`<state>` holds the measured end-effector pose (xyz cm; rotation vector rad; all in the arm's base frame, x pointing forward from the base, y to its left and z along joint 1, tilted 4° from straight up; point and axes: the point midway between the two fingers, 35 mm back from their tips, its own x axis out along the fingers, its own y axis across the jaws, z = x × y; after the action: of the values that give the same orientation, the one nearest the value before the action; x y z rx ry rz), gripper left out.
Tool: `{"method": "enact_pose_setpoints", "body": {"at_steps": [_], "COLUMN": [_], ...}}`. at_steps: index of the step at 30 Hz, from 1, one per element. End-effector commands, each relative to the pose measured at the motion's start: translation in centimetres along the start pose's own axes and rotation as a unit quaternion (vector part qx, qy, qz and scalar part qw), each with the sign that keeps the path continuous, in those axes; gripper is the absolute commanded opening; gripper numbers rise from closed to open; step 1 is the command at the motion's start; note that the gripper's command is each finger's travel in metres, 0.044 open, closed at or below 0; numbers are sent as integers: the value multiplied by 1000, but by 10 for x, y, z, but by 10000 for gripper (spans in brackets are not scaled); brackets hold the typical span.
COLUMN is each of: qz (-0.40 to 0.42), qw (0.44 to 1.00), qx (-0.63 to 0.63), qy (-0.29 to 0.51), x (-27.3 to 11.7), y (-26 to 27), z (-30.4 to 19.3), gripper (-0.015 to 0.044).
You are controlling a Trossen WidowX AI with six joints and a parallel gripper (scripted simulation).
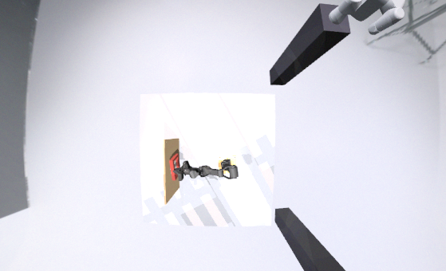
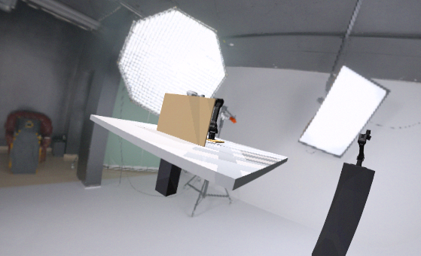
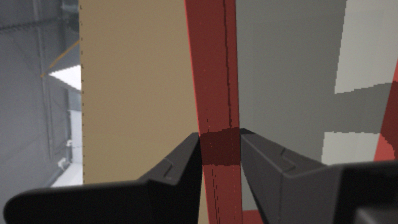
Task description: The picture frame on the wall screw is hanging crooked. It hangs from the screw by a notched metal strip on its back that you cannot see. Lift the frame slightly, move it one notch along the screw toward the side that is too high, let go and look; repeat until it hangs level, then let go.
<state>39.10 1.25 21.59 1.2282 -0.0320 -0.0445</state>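
The red picture frame (image 1: 172, 169) (image 3: 212, 60) is in front of the tan wall panel (image 1: 171, 147) (image 2: 182, 114) (image 3: 135, 75). My gripper (image 1: 176, 171) (image 3: 220, 141) is shut on one of the frame's side bars, one dark finger on each side of it. In the wrist view this bar runs at a slight slant to the panel's edge, and the grey picture area lies to its right. The screw and the notched strip are hidden. In the exterior view the panel hides the frame and the gripper, so how level the frame is cannot be told surely.
The panel stands on the white table (image 1: 205, 119) (image 2: 163, 141). My arm (image 1: 209, 171) (image 2: 215, 118) reaches from its base to the frame. A yellow-orange piece (image 2: 217, 141) lies by the base. Dark posts (image 1: 309, 44) (image 2: 344, 207) stand beyond the table.
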Motion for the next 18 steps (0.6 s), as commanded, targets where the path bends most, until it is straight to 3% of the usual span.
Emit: {"method": "enact_pose_setpoints", "body": {"at_steps": [1,18], "qz": [10,10], "qw": [1000,1000], "qx": [-2,-2], "qy": [-1,-1], "x": [0,0], "y": [6,4], "z": [1,0], "gripper": [0,0]}}
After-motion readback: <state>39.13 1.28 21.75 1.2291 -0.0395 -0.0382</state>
